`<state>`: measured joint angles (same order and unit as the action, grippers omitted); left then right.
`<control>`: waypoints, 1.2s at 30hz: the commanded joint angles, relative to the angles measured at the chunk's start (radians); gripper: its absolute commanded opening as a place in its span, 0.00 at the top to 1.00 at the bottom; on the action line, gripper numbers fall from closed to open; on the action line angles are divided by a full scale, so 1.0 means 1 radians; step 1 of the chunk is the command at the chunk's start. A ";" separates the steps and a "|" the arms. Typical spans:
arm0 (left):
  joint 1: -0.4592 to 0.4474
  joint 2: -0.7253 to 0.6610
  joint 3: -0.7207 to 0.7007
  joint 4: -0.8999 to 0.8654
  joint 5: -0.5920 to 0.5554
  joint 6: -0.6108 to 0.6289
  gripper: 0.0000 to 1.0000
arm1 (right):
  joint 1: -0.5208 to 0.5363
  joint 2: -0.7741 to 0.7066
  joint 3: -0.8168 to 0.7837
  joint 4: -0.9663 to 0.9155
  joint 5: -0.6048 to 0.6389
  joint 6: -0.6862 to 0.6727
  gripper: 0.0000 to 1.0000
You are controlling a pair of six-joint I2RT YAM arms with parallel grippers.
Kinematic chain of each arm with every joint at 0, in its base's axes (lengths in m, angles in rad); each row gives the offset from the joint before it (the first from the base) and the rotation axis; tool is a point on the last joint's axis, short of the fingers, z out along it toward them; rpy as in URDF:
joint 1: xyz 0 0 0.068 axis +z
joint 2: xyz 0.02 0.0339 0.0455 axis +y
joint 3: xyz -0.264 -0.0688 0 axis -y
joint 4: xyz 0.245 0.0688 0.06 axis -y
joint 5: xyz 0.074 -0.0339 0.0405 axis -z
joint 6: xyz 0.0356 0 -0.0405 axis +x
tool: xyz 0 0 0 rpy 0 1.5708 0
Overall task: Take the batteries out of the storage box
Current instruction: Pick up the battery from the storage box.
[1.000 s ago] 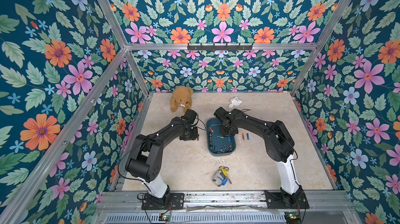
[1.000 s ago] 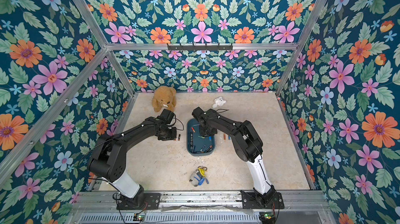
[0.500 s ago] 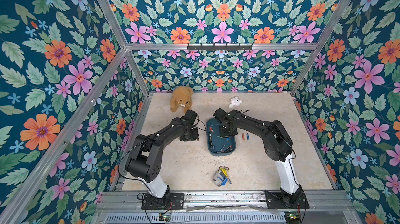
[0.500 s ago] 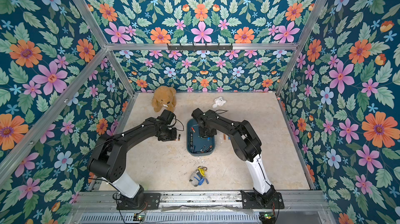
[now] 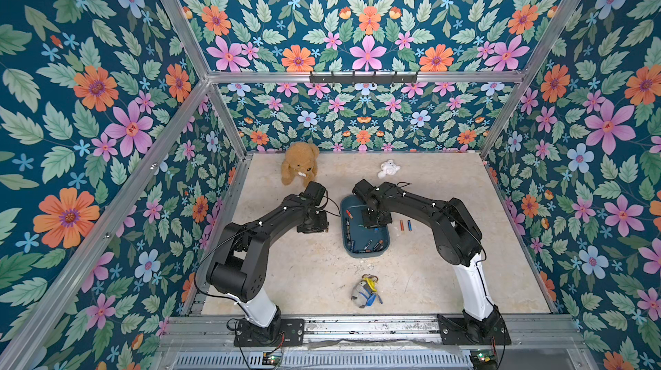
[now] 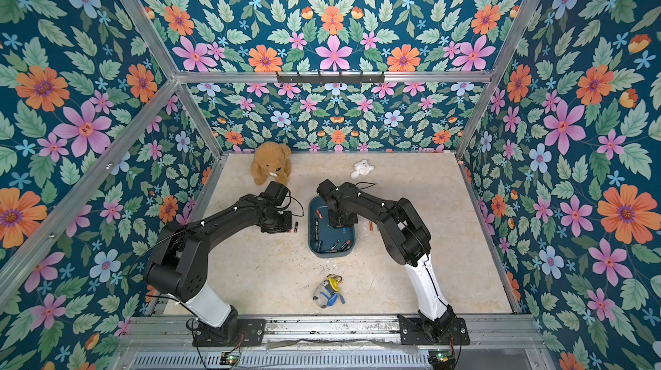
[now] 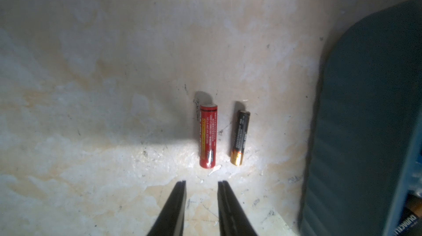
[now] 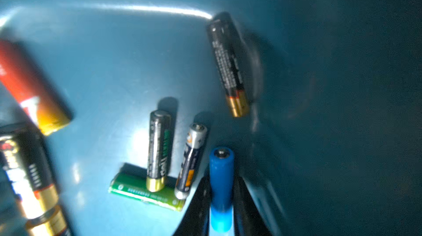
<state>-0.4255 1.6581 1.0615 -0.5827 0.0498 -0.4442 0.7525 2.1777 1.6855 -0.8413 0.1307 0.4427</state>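
in both top views the box [image 5: 365, 255] [image 6: 331, 255] lay on the desk [image 5: 304, 271] between the two arms, with batteries [image 5: 368, 245] scattered on its floor. the right hand [image 5: 372, 219] reached down inside the box. the left hand [image 5: 314, 224] hung over the desk just beside the box, outside its wall. on the box's opposite side, near it, a few more batteries lay on the desk. a brown bear [image 5: 299, 168] and a white toy [image 5: 388, 168] sat beyond the box's far end, and a grey toy [image 5: 365, 293] lay past its near end.

in the left wrist view the left hand [image 7: 201, 184] had its jaws apart with nothing between them, over bare desk. just ahead of the tips lay a red battery [image 7: 208, 136] and a black battery [image 7: 239, 138], side by side and not touching. both were outside the box, whose wall rose near the black one.

in the right wrist view the right hand [image 8: 221, 191] was clamped on a blue battery [image 8: 221, 168] that stuck out past the tips, inside the box. whether it touched the floor could not be told. beside it on the box floor a green battery [image 8: 146, 191] lay with a black-and-green one resting across it and a navy one alongside.
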 commanded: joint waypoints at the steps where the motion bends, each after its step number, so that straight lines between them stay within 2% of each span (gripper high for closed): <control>1: 0.001 -0.004 0.003 -0.005 -0.001 -0.004 0.70 | 0.001 -0.017 0.002 -0.015 0.013 -0.005 0.80; 27: 0.000 0.000 0.029 -0.029 -0.010 -0.002 0.70 | -0.044 -0.166 0.057 -0.069 0.016 -0.008 0.81; 36: -0.001 0.002 0.032 -0.034 -0.011 -0.001 0.70 | -0.121 -0.252 -0.039 -0.053 0.039 -0.033 0.81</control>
<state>-0.4263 1.6581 1.0889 -0.5991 0.0486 -0.4438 0.6487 1.9507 1.6699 -0.8890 0.1421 0.4236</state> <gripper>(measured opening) 0.305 0.196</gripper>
